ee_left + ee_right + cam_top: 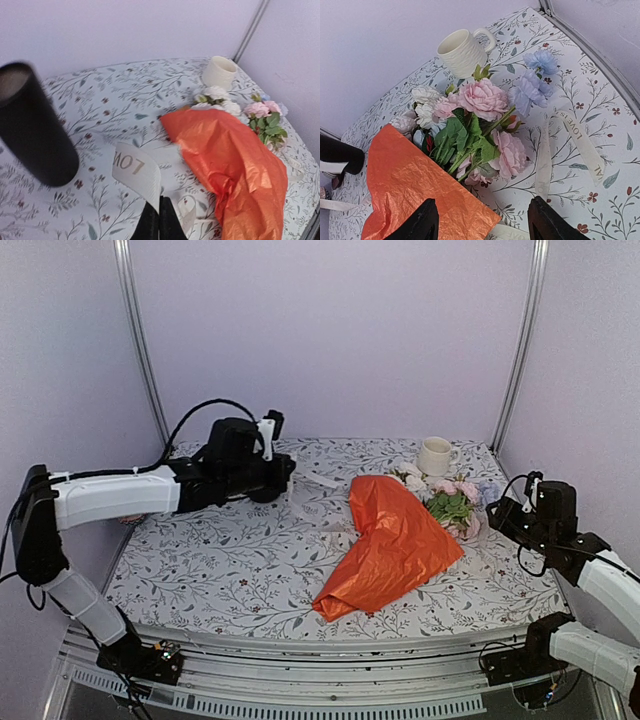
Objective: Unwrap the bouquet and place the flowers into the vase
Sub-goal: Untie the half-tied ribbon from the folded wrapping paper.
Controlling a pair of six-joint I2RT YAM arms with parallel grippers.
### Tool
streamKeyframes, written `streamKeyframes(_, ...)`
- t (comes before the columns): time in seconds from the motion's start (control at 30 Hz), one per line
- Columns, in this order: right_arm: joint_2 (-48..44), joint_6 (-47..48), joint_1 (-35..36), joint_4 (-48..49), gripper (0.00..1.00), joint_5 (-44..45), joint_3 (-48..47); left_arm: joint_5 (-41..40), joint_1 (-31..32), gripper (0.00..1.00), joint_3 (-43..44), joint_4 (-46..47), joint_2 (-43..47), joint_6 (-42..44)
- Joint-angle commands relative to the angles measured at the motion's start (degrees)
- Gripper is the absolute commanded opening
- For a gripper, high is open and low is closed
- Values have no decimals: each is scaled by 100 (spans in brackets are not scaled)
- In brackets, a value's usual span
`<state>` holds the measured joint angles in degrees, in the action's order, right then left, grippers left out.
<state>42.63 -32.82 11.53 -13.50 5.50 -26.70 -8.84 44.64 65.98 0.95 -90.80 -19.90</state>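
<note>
The bouquet [395,540] lies on the table with its orange paper [235,160] loose over the stems. Pink, white and pale blue flowers [475,120] spill out at the back right end. My left gripper [160,200] is shut on a whitish lettered ribbon [135,172], which curls up from its fingertips. The black vase [30,125] stands upright just left of that gripper. From above, my left gripper [287,476] is at the back centre and its arm covers the vase. My right gripper [482,220] is open over the paper's edge, just short of the flowers, with nothing between its fingers.
A white mug [435,455] stands at the back right, close behind the flowers. More ribbon [580,140] lies loose on the floral tablecloth [220,560] right of the flowers. Walls and metal posts close in the back and sides.
</note>
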Motion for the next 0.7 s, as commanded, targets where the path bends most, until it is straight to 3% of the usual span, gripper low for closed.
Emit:
streamKeyframes(0.0,126,212,-28,306,64,-412,73,-475,-248,0,-1209,745,944,-743)
streamKeyframes(0.17,542,311,-28,486,65,-997,35,-788,-649,1,-1973,856,1400,-1167)
streamKeyframes(0.3,861,310,-30,572,65,-1300,48,-1523,-770,12,-2236,416,1389,-1837)
streamKeyframes(0.33,899,311,-28,588,65,-1333,77,-1875,-779,24,-2253,170,1387,-2087)
streamKeyframes(0.43,945,311,-28,659,66,-1456,136,-3006,-844,79,-2286,-846,1497,-3257)
streamKeyframes(0.47,939,311,-29,694,66,-1510,162,-3241,-870,89,-2321,-1080,1602,-3550)
streamKeyframes(0.53,949,311,-28,703,66,-1562,206,-3531,-896,98,-2466,-1170,1859,-3731)
streamKeyframes(0.67,1049,190,-30,677,68,-1479,283,-3697,-921,98,-2892,-746,2509,-3484)
